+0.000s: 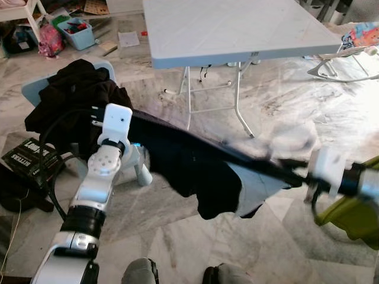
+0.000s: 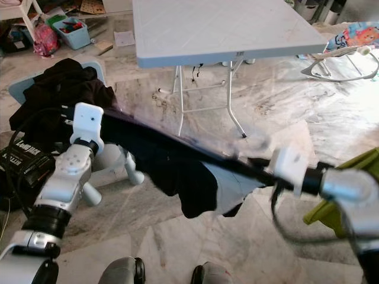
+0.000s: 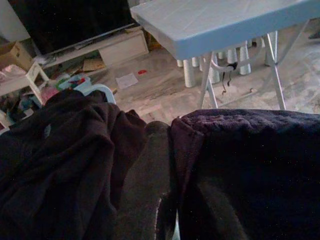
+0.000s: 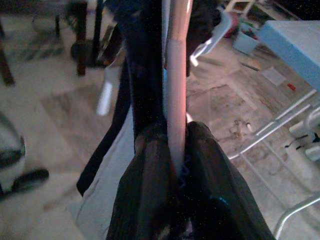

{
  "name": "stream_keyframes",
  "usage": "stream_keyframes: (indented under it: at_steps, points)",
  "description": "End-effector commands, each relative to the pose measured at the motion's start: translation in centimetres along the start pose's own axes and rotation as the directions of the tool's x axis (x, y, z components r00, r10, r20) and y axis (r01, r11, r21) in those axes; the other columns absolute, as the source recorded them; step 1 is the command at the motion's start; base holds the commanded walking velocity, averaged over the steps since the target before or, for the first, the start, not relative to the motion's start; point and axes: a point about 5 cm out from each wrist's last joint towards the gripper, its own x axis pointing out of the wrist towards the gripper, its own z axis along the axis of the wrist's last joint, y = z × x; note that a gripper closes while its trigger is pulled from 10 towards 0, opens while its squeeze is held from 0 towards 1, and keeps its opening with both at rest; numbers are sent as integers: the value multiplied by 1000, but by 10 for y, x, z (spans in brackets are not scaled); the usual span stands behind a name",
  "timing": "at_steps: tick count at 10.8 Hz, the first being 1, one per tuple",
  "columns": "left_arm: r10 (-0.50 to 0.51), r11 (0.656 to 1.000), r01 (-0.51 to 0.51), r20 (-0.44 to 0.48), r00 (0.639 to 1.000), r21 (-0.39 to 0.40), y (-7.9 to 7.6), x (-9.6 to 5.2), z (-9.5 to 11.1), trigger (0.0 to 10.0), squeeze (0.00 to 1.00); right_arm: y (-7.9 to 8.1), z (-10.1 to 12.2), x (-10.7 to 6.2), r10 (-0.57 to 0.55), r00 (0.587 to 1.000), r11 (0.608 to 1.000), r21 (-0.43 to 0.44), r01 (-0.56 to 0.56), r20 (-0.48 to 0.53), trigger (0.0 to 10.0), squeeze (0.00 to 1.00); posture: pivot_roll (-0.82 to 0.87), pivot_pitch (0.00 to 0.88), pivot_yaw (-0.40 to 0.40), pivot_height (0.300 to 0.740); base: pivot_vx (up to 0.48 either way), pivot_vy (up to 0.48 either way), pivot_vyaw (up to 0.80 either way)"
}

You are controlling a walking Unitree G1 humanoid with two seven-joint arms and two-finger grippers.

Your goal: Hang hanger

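A dark garment (image 1: 195, 168) with a pale lining hangs stretched between my two grippers, low over the marble floor. My left gripper (image 3: 167, 215) holds its left end, with the fingers (image 3: 142, 200) close together and cloth draped over one of them. The garment covers the left fingertips in the eye views, beyond the white wrist box (image 1: 116, 123). My right gripper (image 4: 175, 150) is shut on a pale hanger bar (image 4: 176, 95) with black cloth lying along it. In the eye views the right gripper (image 1: 290, 173) sits at the garment's right end.
A pale blue folding table (image 1: 237, 29) stands ahead on thin metal legs (image 1: 240, 112). A light blue chair (image 1: 35, 89) to my left carries a heap of dark clothes (image 1: 77, 97). A black box (image 1: 29, 157) lies beside it. Something green (image 1: 355, 213) is at the right.
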Motion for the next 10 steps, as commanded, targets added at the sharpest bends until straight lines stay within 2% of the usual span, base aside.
stream_keyframes:
  at_steps: [1,2,3,4,5,7,8,9,10]
  points:
    - [168,985,-170,-58,984,-31,42,-4,-9,0,0,-16,0,-15,-131,991,990,55,131,-9,10000,0,-84,101,-9,740,0,0,0]
    - [109,992,-112,-48,993,-63,19,-4,-7,0,0,-18,13,13,-258,958,962,118,244,123,10000,0,-73,98,-13,740,0,0,0]
    - [68,994,-71,-40,997,-85,1,-6,-6,0,0,-11,20,36,-352,914,920,254,297,205,10000,0,-71,98,-13,740,0,0,0]
    - [25,994,-28,-35,999,-107,-14,-8,-5,0,0,4,28,59,-405,874,880,372,294,268,10000,0,-61,97,-15,740,0,0,0]
    - [-2,993,-2,-33,999,-114,-23,-10,-4,0,0,14,34,74,-432,853,857,429,287,293,10000,0,-60,97,-13,740,0,0,0]
    - [-83,991,76,-62,995,-111,-42,-16,-11,0,0,14,44,92,-601,754,741,539,401,266,10000,0,-58,94,-15,740,0,0,0]
    - [-122,988,113,-80,989,-106,-51,-20,-16,0,0,13,47,97,-622,744,706,588,395,246,10000,0,-60,92,-19,740,0,0,0]
    - [-122,989,115,-74,990,-98,-51,-20,-15,0,0,19,46,100,-566,786,751,549,366,250,10000,0,-60,92,-19,740,0,0,0]
    - [-161,985,156,-74,984,-69,-50,-20,-14,4275,0,33,37,98,-401,888,873,389,296,226,10000,0,-57,92,-23,740,0,0,0]
